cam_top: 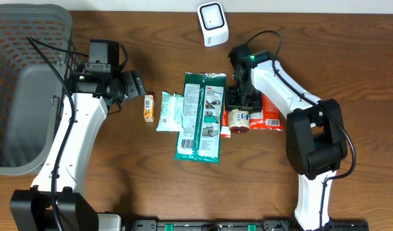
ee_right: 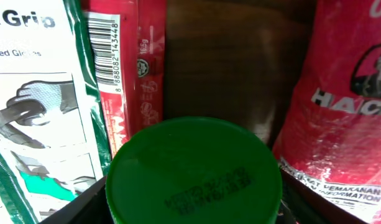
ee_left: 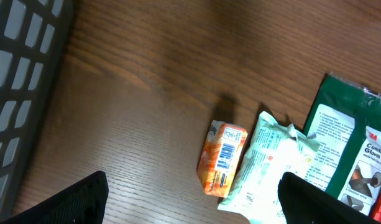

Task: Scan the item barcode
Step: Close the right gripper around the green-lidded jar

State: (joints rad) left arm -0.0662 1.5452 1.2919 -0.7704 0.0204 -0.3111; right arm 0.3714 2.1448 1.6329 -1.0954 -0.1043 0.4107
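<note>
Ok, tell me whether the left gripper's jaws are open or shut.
Open. In its wrist view the left gripper has its jaws wide apart, fingers in opposite bottom corners, gripping nothing.

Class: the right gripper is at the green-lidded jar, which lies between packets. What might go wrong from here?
1. The round-lidded jar may slip or roll out of the right gripper.
2. The red packets crowd it on both sides, so a finger might catch one and drag it.
3. The barcode on the jar faces up, so it may need turning at the scanner.
</note>
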